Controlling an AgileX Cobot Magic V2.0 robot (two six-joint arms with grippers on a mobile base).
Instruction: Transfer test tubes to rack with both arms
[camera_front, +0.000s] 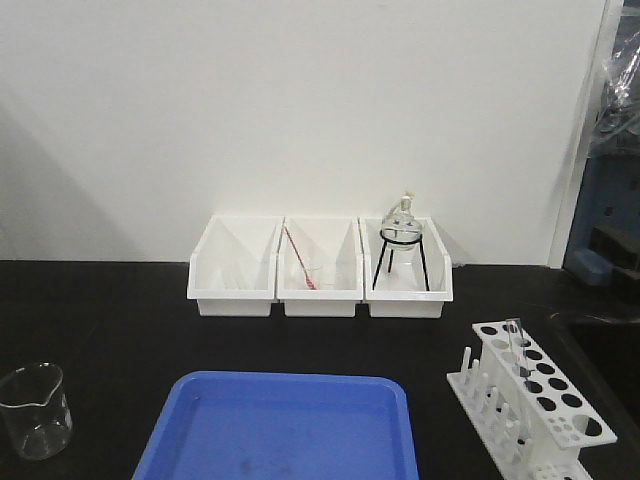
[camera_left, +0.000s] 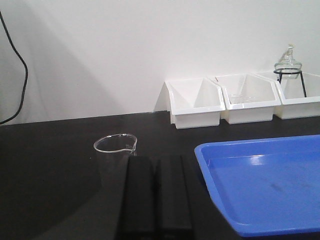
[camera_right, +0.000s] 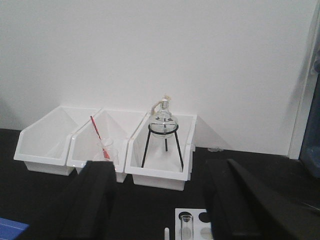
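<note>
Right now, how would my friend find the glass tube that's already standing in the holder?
Look at the right end of the black table, past the blue tray, for the white rack full of round holes. One thin clear test tube sticks up from it, leaning slightly. It's far skinnier than the wide beaker at the left.

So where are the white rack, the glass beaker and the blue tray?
rack (camera_front: 545, 395): front-facing view, on its holed top plate.
beaker (camera_front: 35, 412): front-facing view, on its clear side wall.
blue tray (camera_front: 285, 428): front-facing view, on its bare floor.
</note>
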